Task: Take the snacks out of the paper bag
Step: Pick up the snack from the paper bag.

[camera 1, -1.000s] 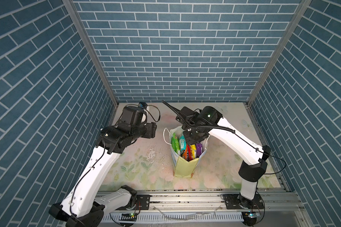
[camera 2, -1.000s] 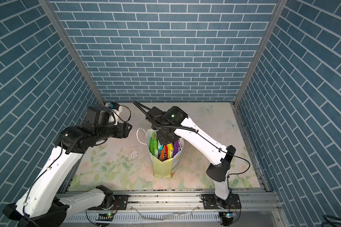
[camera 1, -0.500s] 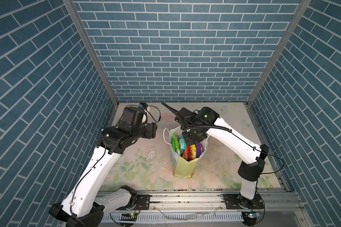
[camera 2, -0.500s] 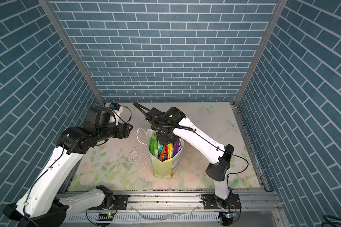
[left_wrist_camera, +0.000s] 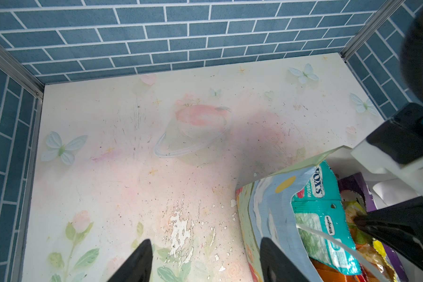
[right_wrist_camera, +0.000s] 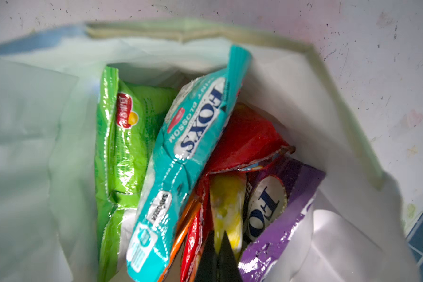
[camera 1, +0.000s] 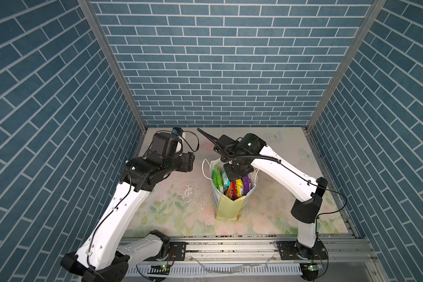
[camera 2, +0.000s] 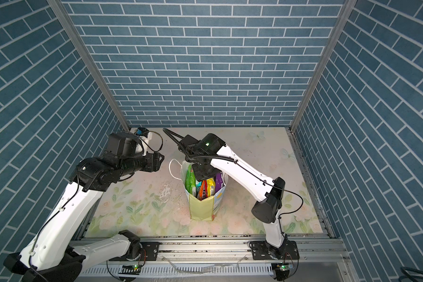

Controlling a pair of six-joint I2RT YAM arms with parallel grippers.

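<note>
**Nothing unloaded yet**

Closed within the last second: right tool, down inside the paper bag, tips pressed together against the yellow packet. Unclear whether gripping it. Spread wide and empty: left tool, just beside the bag. No snacks on the worktop so far. All still bagged, bag upright mid-worktop. Whole unloading left.

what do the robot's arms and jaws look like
Both arms, left arm and right arm, have smooth white shells with chunky black joints. Thin black cables run along the links, and a ribbed black hose loops off the right wrist, where a small green light glows. The jaws are black, flat and taper to points.
</note>
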